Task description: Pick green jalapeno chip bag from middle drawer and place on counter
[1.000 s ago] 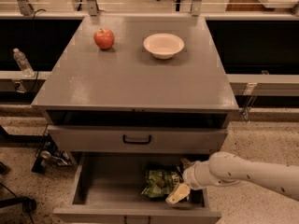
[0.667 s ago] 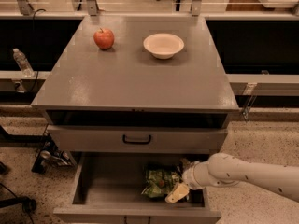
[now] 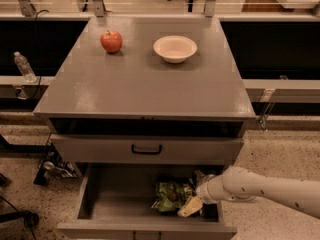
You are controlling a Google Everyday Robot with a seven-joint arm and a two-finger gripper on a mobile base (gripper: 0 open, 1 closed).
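The glossy, flat grey desk (image 3: 145,89) sits above the open, box-shaped metal middle drawer (image 3: 115,204). In the drawer's right part, the pale tool (image 3: 189,194) is spread at the right edge of the crinkled foil green jalapeno chip bag (image 3: 170,195).

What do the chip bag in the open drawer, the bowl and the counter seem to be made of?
The green jalapeno chip bag looks like foil or plastic film: crinkled, with glints. The white bowl looks matte, perhaps paper or ceramic; unclear which. The counter seems painted metal: flat grey, soft sheen. The gripper is in the middle drawer, at the bag's right edge.
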